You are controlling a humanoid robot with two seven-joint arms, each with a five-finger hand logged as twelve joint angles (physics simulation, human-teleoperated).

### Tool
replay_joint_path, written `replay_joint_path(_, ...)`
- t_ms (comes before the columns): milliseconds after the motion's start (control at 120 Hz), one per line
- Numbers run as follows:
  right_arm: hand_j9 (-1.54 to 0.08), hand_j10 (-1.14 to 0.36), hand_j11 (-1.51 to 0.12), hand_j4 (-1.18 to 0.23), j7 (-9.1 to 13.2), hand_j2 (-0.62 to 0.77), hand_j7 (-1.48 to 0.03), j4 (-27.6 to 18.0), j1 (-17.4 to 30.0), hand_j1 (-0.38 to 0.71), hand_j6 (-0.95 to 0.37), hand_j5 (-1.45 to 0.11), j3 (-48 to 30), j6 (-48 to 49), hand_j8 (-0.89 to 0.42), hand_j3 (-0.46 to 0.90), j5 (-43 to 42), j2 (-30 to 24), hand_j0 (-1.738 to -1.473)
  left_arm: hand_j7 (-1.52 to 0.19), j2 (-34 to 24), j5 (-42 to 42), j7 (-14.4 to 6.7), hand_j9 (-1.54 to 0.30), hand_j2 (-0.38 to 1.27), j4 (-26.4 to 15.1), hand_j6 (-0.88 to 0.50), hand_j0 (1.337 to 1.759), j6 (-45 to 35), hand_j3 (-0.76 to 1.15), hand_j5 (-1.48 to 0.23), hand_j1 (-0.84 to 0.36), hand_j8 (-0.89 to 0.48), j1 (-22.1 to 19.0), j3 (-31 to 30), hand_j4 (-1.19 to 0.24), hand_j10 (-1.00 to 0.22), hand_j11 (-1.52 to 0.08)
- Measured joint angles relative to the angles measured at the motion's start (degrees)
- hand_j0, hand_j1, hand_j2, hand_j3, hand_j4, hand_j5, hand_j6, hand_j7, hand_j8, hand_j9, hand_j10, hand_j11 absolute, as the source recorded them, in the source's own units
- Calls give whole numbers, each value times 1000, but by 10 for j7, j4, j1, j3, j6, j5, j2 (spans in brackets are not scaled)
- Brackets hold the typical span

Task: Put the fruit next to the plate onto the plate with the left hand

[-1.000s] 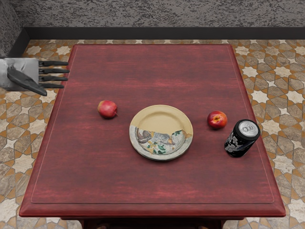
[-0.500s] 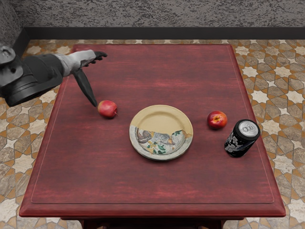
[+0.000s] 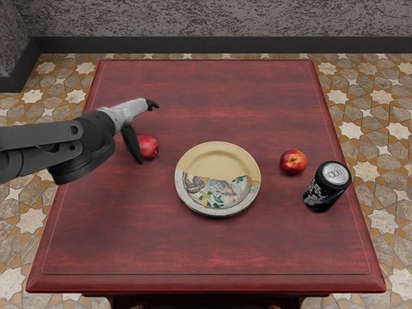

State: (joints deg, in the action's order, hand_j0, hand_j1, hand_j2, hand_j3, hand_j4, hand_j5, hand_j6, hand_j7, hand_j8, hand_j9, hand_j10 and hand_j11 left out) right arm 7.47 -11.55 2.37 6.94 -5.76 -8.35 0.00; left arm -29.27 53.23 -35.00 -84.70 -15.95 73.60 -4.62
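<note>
A tan plate (image 3: 218, 177) with a painted lower half lies at the table's centre. A red apple (image 3: 149, 146) rests on the table to its left, partly covered by my left hand (image 3: 139, 129). The hand is spread open around the apple's left and far side, thumb (image 3: 134, 145) down along the fruit's left, fingers (image 3: 150, 103) reaching past it. A second red apple (image 3: 293, 161) sits to the right of the plate. My left forearm (image 3: 58, 148) comes in from the left edge. The right arm is not in view.
A black drink can (image 3: 327, 186) stands tilted at the right, close to the second apple. The dark red table (image 3: 206, 257) has a raised rim. Patterned floor tiles surround it.
The left arm has swung in from the table's far left corner and come down to the left apple. The hand stays open. Both apples, the plate and the can have not moved.
</note>
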Motion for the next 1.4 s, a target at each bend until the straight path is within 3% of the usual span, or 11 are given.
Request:
replay_joint_path(108, -22, -17, -22, -17, 0, -3, -22, 0, 0, -329, -17, -22, 0, 0, -17, 0, 0, 0, -1658, -281, 22, 2, 0, -281, 45, 5, -220, 1658, -3, 0, -281, 92, -220, -12, -3, -219, -218, -281)
replay_joint_path(775, -22, -17, -22, -17, 0, -3, -22, 0, 0, -329, -17, -22, 0, 0, -17, 0, 0, 0, -1658, -624, 21, 8, 0, -626, 100, 12, -489, 1658, -26, 0, -624, -228, -472, -26, -17, -489, -478, -628)
replay_joint_path(1025, -22, -17, -22, -17, 0, -3, -22, 0, 0, -329, -17, -22, 0, 0, -17, 0, 0, 0, -1658, -679, 23, 21, 1, -686, 117, 12, -508, 1655, -35, 0, -678, -282, -449, -29, -27, -508, -501, -688)
replay_joint_path(1075, -22, -17, -22, -17, 0, -4, -22, 0, 0, -329, -17, -22, 0, 0, -17, 0, 0, 0, -1658, -683, 23, 24, 1, -697, 243, 12, -500, 1654, -35, 0, -679, -362, -432, -29, -30, -514, -503, -700)
replay_joint_path(1125, -22, -17, -22, -17, 0, -4, -22, 0, 0, -329, -17, -22, 0, 0, -17, 0, 0, 0, -1658, -679, 24, 28, 1, -700, 515, 12, -514, 1655, -35, 0, -666, -454, -436, -28, -35, -531, -512, -702)
replay_joint_path(1192, -22, -17, -22, -17, 0, -4, -22, 0, 0, -329, -17, -22, 0, 0, -17, 0, 0, 0, -1658, -668, 26, 29, 1, -698, 511, 13, -528, 1656, -37, 0, -642, -388, -490, -28, -39, -555, -523, -699)
replay_joint_path(1275, -22, -17, -22, -17, 0, -4, -22, 0, 0, -329, -17, -22, 0, 0, -17, 0, 0, 0, -1658, -648, 33, 32, 0, -692, 292, 16, -527, 1654, -39, 0, -612, -307, -498, -29, -43, -587, -532, -700)
replay_joint_path(1400, -22, -17, -22, -17, 0, -4, -22, 0, 0, -329, -17, -22, 0, 0, -17, 0, 0, 0, -1658, -633, 34, 36, 0, -692, 251, 17, -594, 1653, -39, 0, -586, -258, -505, -30, -46, -616, -548, -705)
